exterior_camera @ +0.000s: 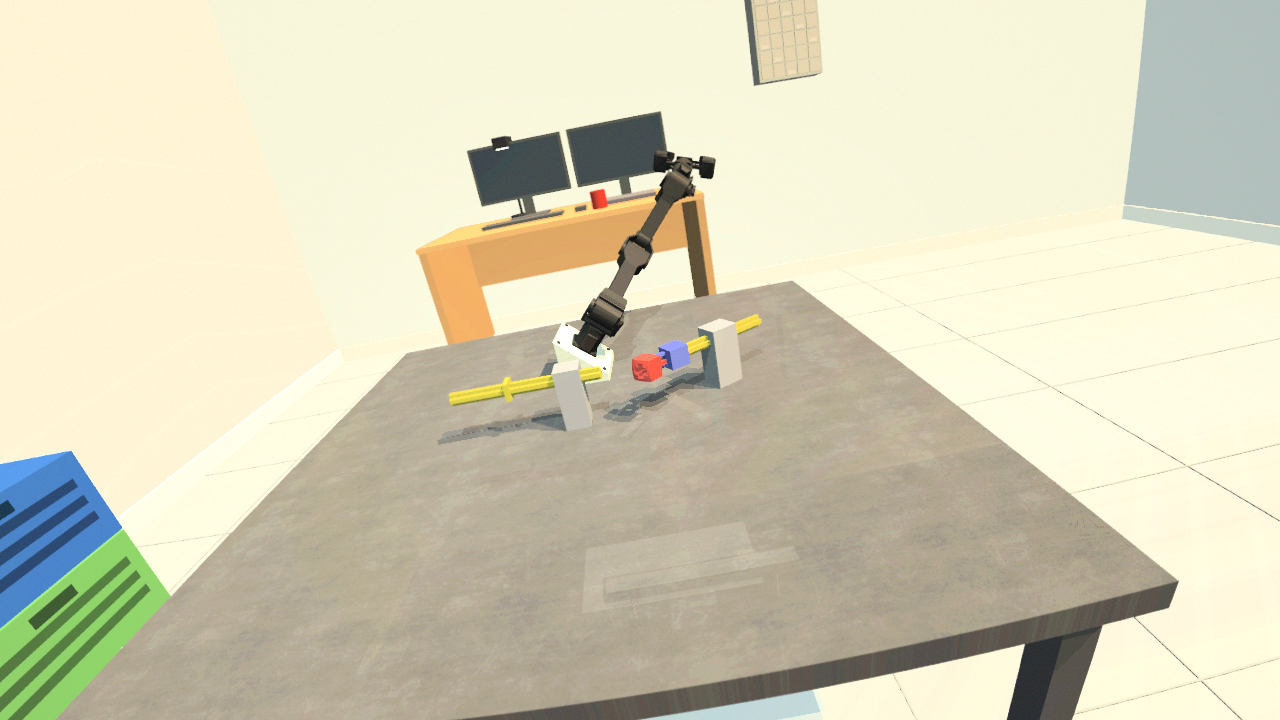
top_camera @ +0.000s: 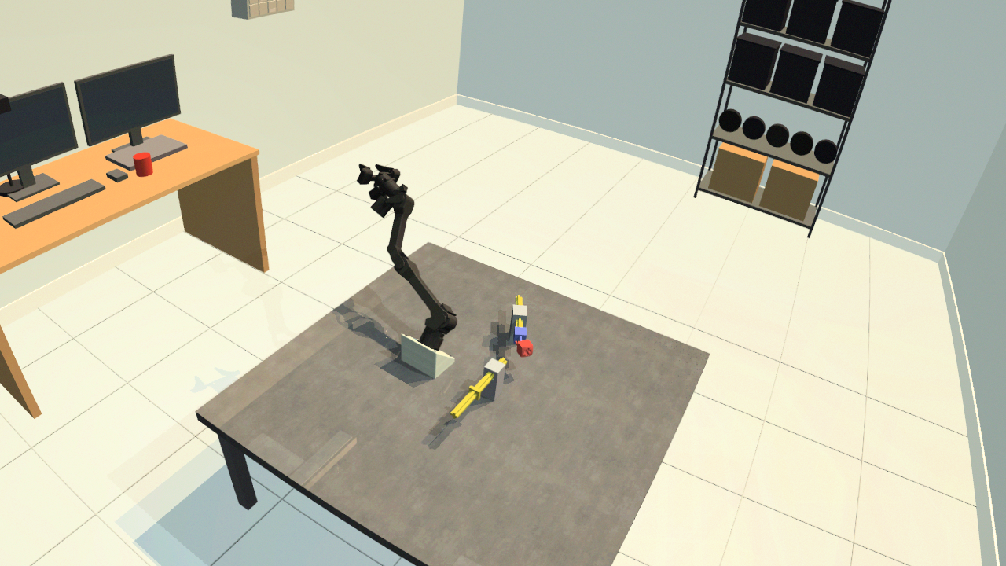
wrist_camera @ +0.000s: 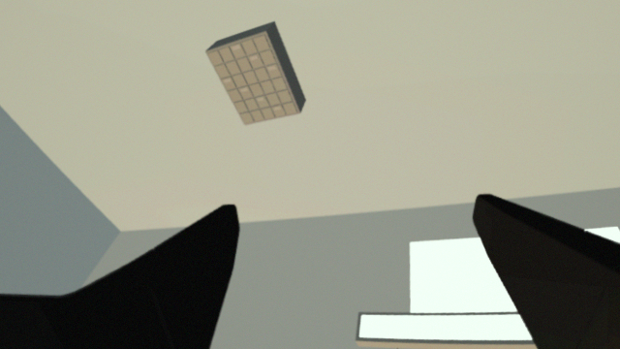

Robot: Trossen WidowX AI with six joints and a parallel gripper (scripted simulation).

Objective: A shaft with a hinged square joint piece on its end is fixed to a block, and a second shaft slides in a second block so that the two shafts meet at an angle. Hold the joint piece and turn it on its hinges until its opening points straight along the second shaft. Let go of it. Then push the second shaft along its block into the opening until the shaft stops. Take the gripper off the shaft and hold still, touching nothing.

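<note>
The red joint piece (top_camera: pixel 524 348) (exterior_camera: pixel 646 367) hangs by a hinge from the blue part (top_camera: pixel 520 333) (exterior_camera: pixel 674 354) on the end of the first yellow shaft (top_camera: pixel 519 300) (exterior_camera: pixel 749 322), which runs through a grey block (top_camera: pixel 519 310) (exterior_camera: pixel 723 360). Its opening shows in the exterior view; whether it points along the second shaft I cannot tell. The second yellow shaft (top_camera: pixel 464 406) (exterior_camera: pixel 474 394), with a collar, runs through the other grey block (top_camera: pixel 495 366) (exterior_camera: pixel 573 399); its near end stands apart from the red piece. My gripper (top_camera: pixel 375 171) (exterior_camera: pixel 684 164) (wrist_camera: pixel 356 211) is open and empty, high above the table.
The arm's pale base (top_camera: pixel 424 357) (exterior_camera: pixel 572 351) stands on the table (top_camera: pixel 576 450) (exterior_camera: pixel 447 537) beside the two blocks. A desk (top_camera: pixel 211 144) (exterior_camera: pixel 554 250) with monitors stands beyond the table. The wrist view shows a wall panel (wrist_camera: pixel 254 78), walls and ceiling.
</note>
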